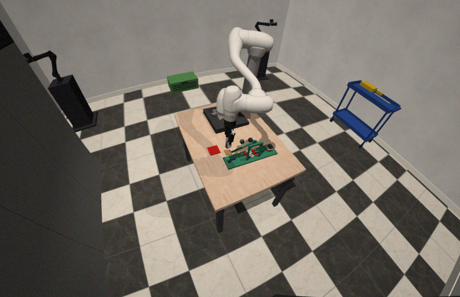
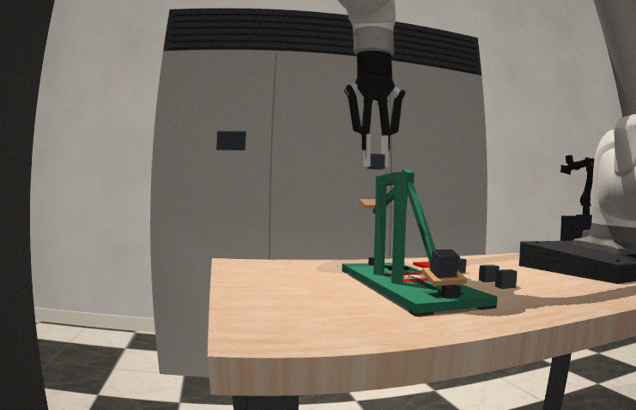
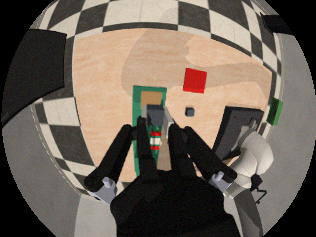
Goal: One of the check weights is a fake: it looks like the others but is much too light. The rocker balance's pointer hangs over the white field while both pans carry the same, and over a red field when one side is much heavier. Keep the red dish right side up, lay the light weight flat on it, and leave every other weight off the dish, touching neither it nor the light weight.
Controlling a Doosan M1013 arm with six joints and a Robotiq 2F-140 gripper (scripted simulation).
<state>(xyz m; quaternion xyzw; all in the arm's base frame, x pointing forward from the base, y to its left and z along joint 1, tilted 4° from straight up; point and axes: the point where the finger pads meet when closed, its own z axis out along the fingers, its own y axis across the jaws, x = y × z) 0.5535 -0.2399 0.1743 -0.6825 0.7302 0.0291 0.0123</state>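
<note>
My gripper (image 1: 228, 144) (image 2: 376, 153) is shut on a dark weight (image 2: 377, 161) (image 3: 155, 116), above the balance's raised, empty pan (image 1: 227, 152) (image 2: 367, 202) (image 3: 151, 96). The green rocker balance (image 1: 237, 163) (image 2: 376, 285) (image 3: 136, 104) tilts toward its other pan (image 2: 429, 275), which is low and carries a dark weight (image 1: 270, 146) (image 2: 445, 262). Two dark weights (image 2: 488, 273) (image 2: 505, 279) stand on the table; another weight (image 2: 462, 265) (image 3: 189, 112) shows partly behind the low pan in the exterior view. The red dish (image 1: 213, 150) (image 3: 195, 80) lies flat without a weight. The pointer's field is unclear.
The wooden table (image 1: 233, 189) (image 2: 289, 309) carries everything. The arm's black base plate (image 1: 218, 127) (image 2: 550, 261) (image 3: 227, 129) is behind the weights. The balance's green uprights (image 2: 399, 232) stand between its pans.
</note>
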